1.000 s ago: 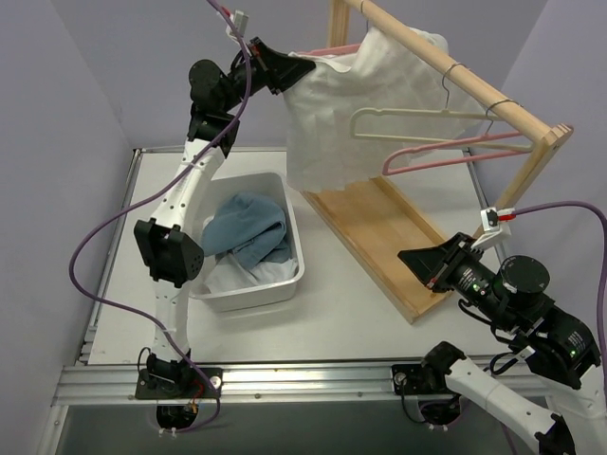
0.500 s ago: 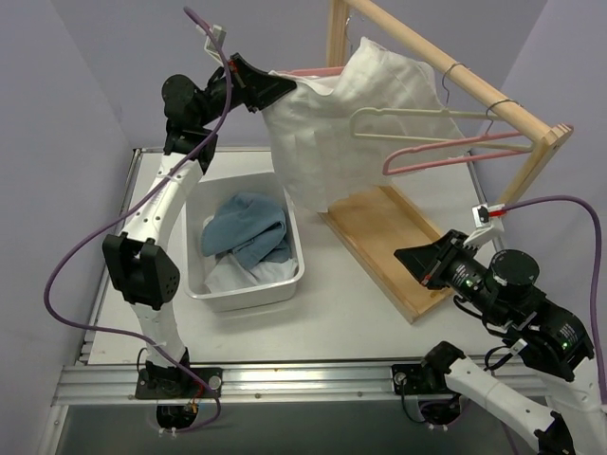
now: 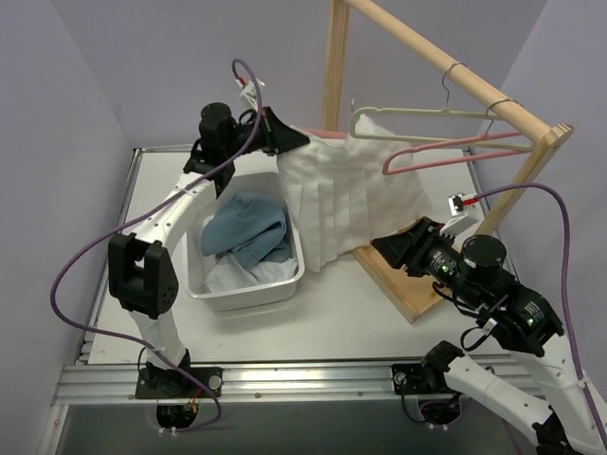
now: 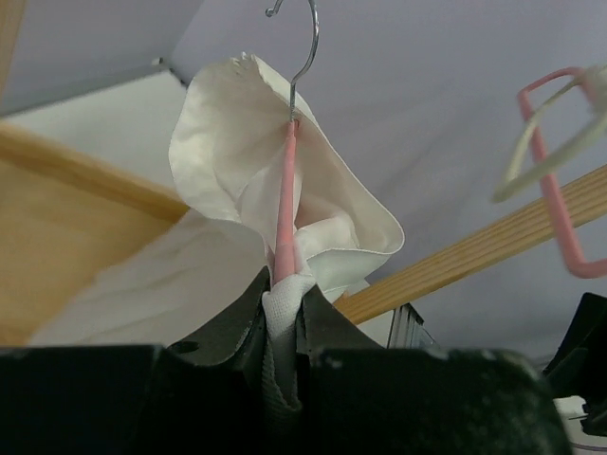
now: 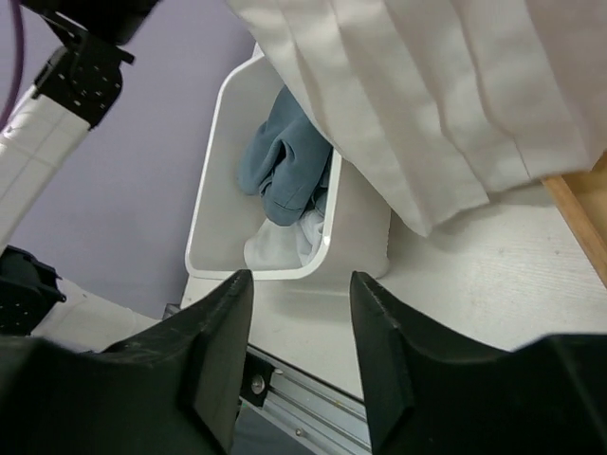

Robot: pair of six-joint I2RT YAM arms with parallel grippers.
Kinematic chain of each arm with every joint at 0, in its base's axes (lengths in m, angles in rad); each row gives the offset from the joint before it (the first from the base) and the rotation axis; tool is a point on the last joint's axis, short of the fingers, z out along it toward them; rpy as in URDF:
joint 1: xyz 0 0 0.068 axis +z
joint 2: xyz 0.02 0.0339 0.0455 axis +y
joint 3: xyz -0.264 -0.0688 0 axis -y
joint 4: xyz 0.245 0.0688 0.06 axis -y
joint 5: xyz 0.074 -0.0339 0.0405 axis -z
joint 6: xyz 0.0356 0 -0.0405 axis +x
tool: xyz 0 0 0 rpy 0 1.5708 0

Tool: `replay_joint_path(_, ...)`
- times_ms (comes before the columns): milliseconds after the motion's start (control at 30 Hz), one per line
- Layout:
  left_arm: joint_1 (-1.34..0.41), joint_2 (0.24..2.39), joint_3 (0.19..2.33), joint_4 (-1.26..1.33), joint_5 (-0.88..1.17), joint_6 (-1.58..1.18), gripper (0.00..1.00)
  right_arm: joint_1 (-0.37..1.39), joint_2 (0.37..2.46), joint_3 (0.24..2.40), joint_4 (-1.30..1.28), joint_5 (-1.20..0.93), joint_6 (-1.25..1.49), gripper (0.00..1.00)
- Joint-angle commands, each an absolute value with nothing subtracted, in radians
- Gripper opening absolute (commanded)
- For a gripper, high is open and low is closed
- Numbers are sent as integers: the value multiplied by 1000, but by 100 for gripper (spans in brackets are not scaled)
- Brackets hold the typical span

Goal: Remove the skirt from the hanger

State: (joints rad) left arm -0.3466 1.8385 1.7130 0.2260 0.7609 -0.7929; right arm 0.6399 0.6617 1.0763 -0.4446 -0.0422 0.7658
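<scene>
The white pleated skirt (image 3: 351, 194) hangs on a pink hanger (image 4: 285, 204), off the rail and held in the air right of the bin. My left gripper (image 3: 289, 140) is shut on the skirt's waistband and the hanger's end (image 4: 283, 289). The hanger's metal hook (image 4: 302, 52) is free above. My right gripper (image 3: 387, 246) is open and empty, just below and right of the skirt's hem (image 5: 446, 114), not touching it.
A white bin (image 3: 289, 280) with blue and white clothes (image 3: 248, 227) sits left of centre. The wooden rack (image 3: 455, 71) with its base (image 3: 398, 284) stands right. A cream hanger (image 3: 408, 116) and a pink hanger (image 3: 446, 156) hang on its rail.
My left gripper has come down and right, carrying the skirt and its hanger off the rail. My right gripper has moved left toward the hem.
</scene>
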Motion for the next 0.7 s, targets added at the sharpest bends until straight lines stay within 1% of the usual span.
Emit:
replay_joint_path(0,-429,1766,1651,207,707,-742,2,634,687,1045,-350,-40,770,44)
replay_joint_path(33,-448,1761,1637,207,701,-729,2,634,695,1029,-339,-37,773,46)
replay_joint_path(67,-466,1746,1611,203,678,-721,2,634,698,1025,-334,-28,778,51)
replay_joint_path(167,-525,1701,1547,193,640,-695,2,634,718,1014,-331,-20,792,59)
replay_joint_path(267,-557,1632,1481,218,640,-680,2,634,721,1022,-357,-3,790,62)
replay_joint_path(433,-568,1508,1339,186,644,-626,2,634,660,1029,-400,118,798,60)
replay_joint_path(567,-574,1396,1253,155,641,-595,2,632,626,1028,-417,173,802,51)
replay_joint_path(633,-583,1364,1224,129,638,-563,2,634,623,1025,-419,179,804,46)
replay_joint_path(667,-591,1358,1217,102,640,-552,2,634,624,1023,-416,179,805,45)
